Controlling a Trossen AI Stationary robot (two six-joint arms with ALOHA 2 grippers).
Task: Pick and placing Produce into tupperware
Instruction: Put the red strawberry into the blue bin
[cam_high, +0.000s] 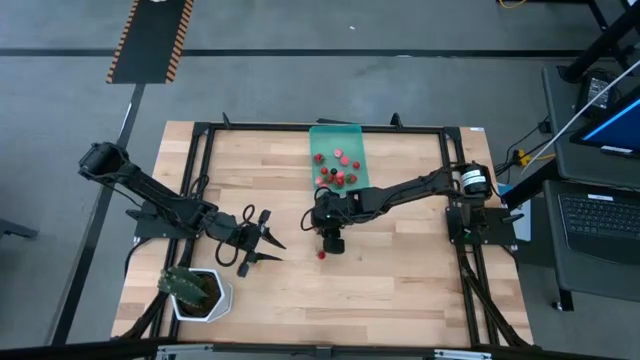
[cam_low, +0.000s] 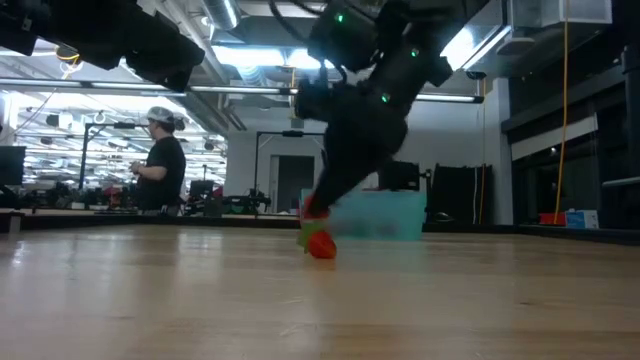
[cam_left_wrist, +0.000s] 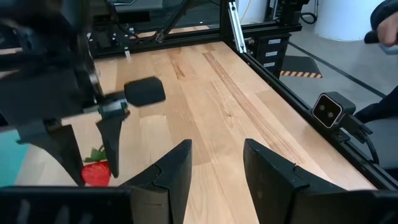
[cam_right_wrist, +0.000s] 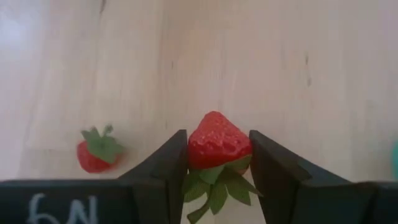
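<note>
right end effector (cam_right_wrist: 217, 155): clamped on a strawberry (cam_right_wrist: 219, 142), mid tabletop
left end effector (cam_left_wrist: 217, 165): fingers apart, empty, waiting near the left edge
tupperware (cam_high: 347, 135): far edge, holds several fruits
left: held strawberry, one loose strawberry (cam_right_wrist: 96, 151) on the tabletop

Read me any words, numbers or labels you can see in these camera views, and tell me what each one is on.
"6N": pale handwritten marks on the dark bar at the base of the right gripper, in the right wrist view; the reading is uncertain.
Laptop screen beside the table, high view: too small to read.
Orange and black hazard stripes on the floor: pattern only, no words.
Nothing else is readable.
</note>
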